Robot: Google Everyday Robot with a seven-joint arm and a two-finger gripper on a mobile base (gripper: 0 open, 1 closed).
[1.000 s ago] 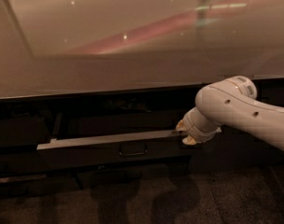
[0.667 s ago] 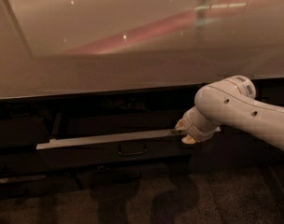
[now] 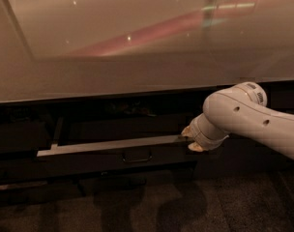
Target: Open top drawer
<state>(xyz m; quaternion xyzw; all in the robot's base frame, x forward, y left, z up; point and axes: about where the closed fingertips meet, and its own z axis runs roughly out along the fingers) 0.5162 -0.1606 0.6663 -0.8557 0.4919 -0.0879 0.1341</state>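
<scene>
Partly open top drawer [image 3: 104,152], hand [image 3: 189,139] at its right rim

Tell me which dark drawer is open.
The wide dark top drawer with the loop handle: its pale rim juts forward, the others sit back. The tool is at the rim's right end.

There is only one view. The camera sits in front of the bench [image 3: 137,57], higher than its top, and looks forward and down, fairly close. The glossy bench top fills the upper half and its front edge crosses the middle. The top drawer [image 3: 108,146] shows just below that edge, with the floor [image 3: 137,207] along the bottom. The arm [image 3: 253,120] enters from the right, and the gripper [image 3: 190,139] is at the drawer's right end.
</scene>
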